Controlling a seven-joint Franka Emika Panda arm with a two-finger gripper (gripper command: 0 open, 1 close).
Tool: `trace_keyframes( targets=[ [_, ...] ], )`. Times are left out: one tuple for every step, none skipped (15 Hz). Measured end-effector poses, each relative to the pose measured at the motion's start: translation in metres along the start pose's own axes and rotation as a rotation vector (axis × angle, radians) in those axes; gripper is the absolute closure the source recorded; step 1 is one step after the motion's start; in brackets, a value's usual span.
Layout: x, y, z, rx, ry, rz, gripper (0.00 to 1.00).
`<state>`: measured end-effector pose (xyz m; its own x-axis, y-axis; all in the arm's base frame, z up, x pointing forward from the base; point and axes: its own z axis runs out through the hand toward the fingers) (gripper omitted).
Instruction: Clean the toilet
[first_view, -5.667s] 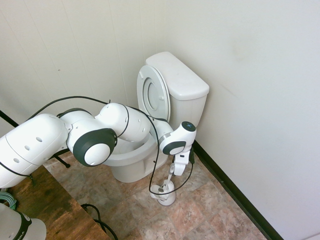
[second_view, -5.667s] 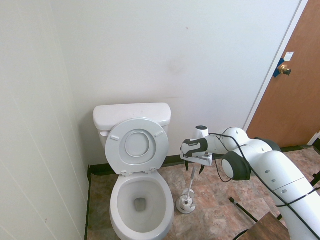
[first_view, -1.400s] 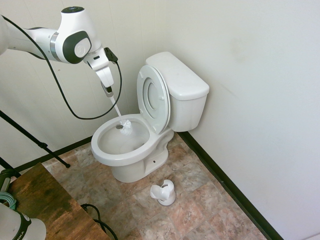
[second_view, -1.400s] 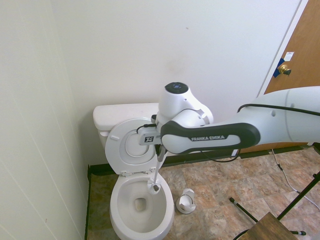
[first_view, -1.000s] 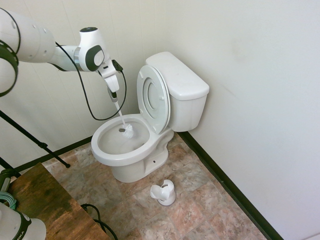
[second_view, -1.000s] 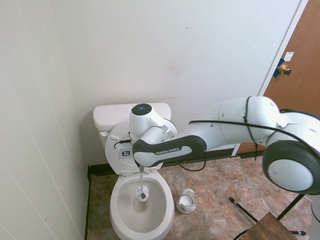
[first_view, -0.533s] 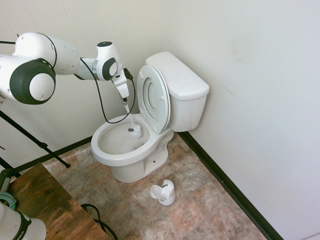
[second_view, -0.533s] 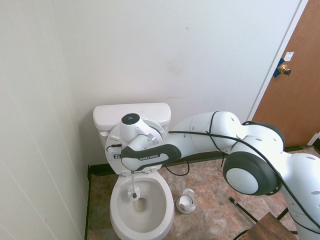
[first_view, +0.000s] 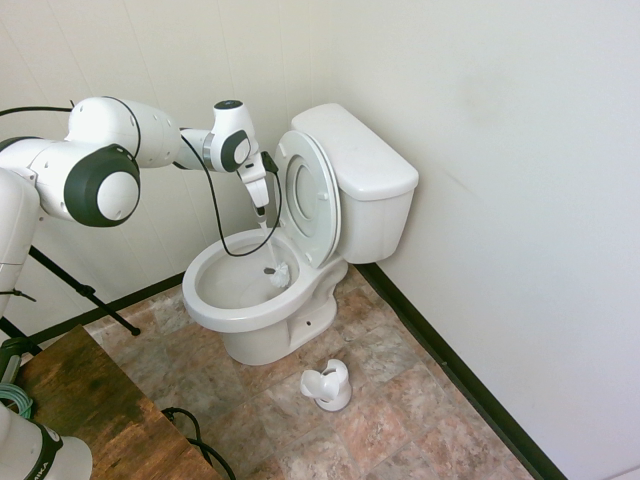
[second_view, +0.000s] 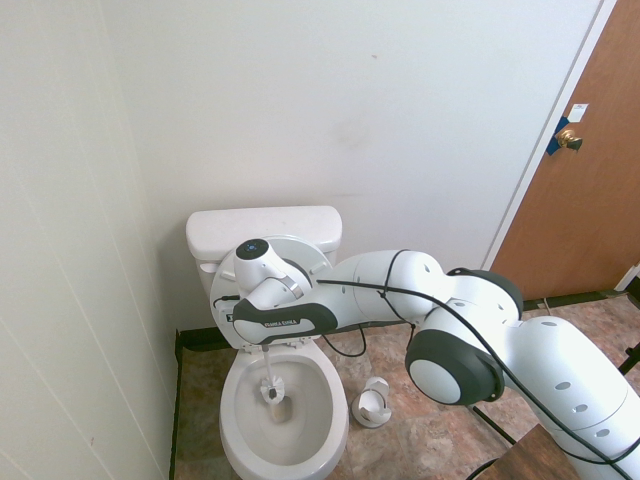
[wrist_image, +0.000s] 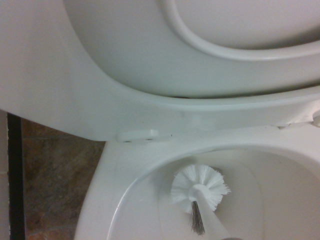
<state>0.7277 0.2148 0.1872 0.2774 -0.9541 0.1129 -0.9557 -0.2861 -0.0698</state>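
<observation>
The white toilet (first_view: 300, 310) stands in the corner with its seat and lid (first_view: 305, 190) raised against the boxy tank (first_view: 365, 185). My gripper (first_view: 262, 211) hangs over the back of the bowl, just in front of the raised seat, shut on the handle of a slim white brush. The brush head (first_view: 278, 272) reaches down inside the bowl near its rear wall. From the other side, the gripper (second_view: 265, 346) is above the bowl (second_view: 232, 425) and the brush head (second_view: 270, 390) sits close to the drain. The wrist view shows the brush head (wrist_image: 200, 187) against the inner bowl wall (wrist_image: 132, 200).
An empty white brush holder (first_view: 328, 385) stands on the tiled floor beside the toilet's base, also visible as the holder (second_view: 373, 403). Walls close in behind and beside the toilet. A wooden table corner (first_view: 90, 410) is at the front, a brown door (second_view: 590, 170) to the side.
The gripper came down and moved closer to the raised seat. The brush head dipped slightly lower in the bowl, still near its rear wall. The grip stayed shut.
</observation>
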Motion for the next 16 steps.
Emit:
trace_keyframes(
  targets=[
    [0.001,-0.001,0.000,-0.002,0.001,0.002,1.00],
    [0.002,-0.004,0.003,0.001,0.003,0.005,1.00],
    [0.003,-0.006,0.009,0.001,0.002,0.010,1.00],
    [0.002,-0.007,0.018,-0.001,-0.001,0.013,1.00],
    [-0.001,-0.009,0.027,-0.003,-0.005,0.015,1.00],
    [-0.005,-0.010,0.035,-0.004,-0.007,0.014,1.00],
    [-0.009,-0.010,0.042,-0.005,-0.007,0.011,1.00],
    [-0.015,-0.010,0.047,-0.007,-0.008,0.008,1.00],
    [-0.021,-0.010,0.050,-0.008,-0.008,0.001,1.00],
    [-0.030,-0.009,0.050,-0.005,-0.010,-0.005,1.00],
    [-0.039,-0.009,0.050,0.000,-0.013,-0.010,1.00],
    [-0.048,-0.008,0.050,0.006,-0.016,-0.011,1.00],
    [-0.056,-0.004,0.051,0.010,-0.017,-0.014,1.00],
    [-0.061,0.000,0.052,0.013,-0.018,-0.018,1.00],
    [-0.066,0.007,0.052,0.016,-0.021,-0.024,1.00],
    [-0.070,0.014,0.052,0.021,-0.025,-0.029,1.00]
  ],
)
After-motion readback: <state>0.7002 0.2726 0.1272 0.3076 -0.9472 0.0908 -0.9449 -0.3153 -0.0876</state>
